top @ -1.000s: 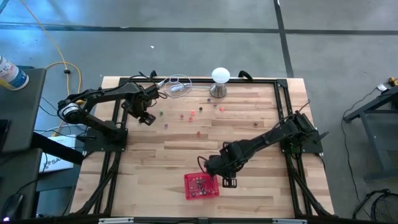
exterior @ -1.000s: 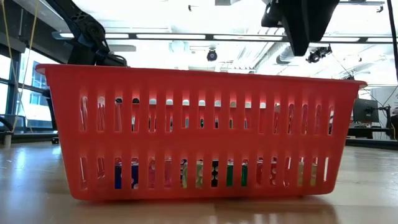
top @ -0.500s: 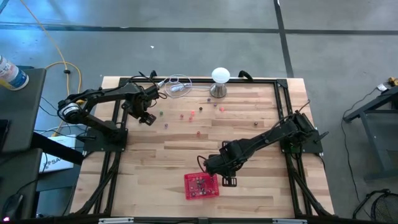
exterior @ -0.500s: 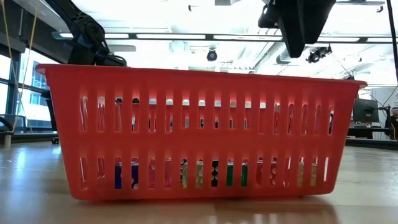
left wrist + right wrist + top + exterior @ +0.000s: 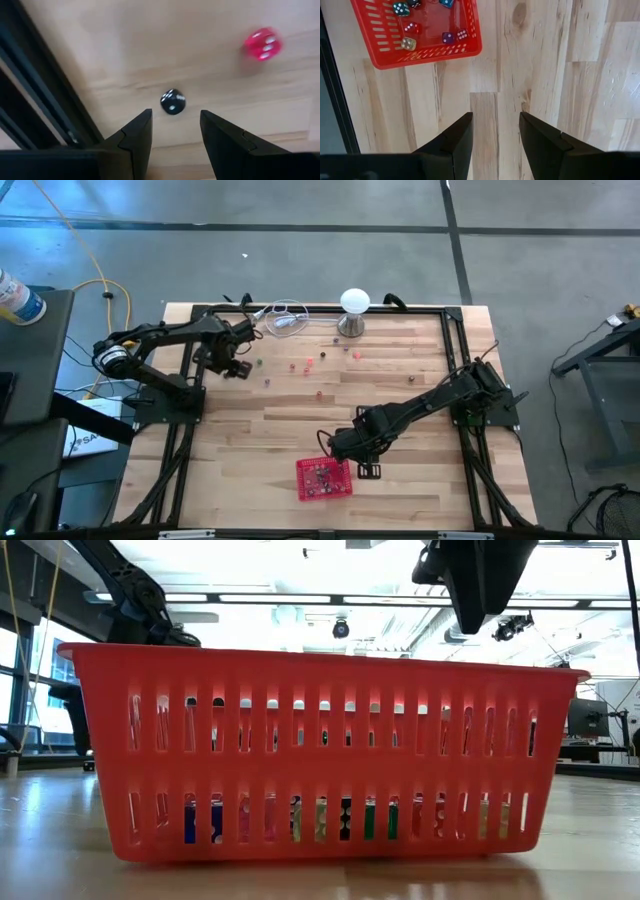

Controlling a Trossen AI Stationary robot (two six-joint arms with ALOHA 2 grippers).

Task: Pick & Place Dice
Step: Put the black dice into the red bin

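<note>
Several tiny dice [image 5: 310, 364] lie scattered on the far half of the wooden table. My left gripper [image 5: 234, 364] is open at the far left, low over the table. In the left wrist view a dark die [image 5: 173, 101] lies just ahead of the gap between its fingers [image 5: 175, 122], untouched, and a red die [image 5: 262, 43] lies farther off. My right gripper [image 5: 347, 446] is open and empty just beyond the far right corner of the red mesh basket [image 5: 302, 480]. The basket stands on the table and holds several dice [image 5: 410, 28].
A white ball-topped metal stand [image 5: 354, 310] and a clear wire object [image 5: 285, 318] sit at the far edge. A dark frame rail [image 5: 45, 95] runs close beside my left gripper. The basket [image 5: 330, 750] fills the low view. Bare wood lies between basket and scattered dice.
My left gripper has moved a little toward the table's far left corner. My right gripper has hardly moved, staying just beyond the basket's far right corner. Both stay open.
</note>
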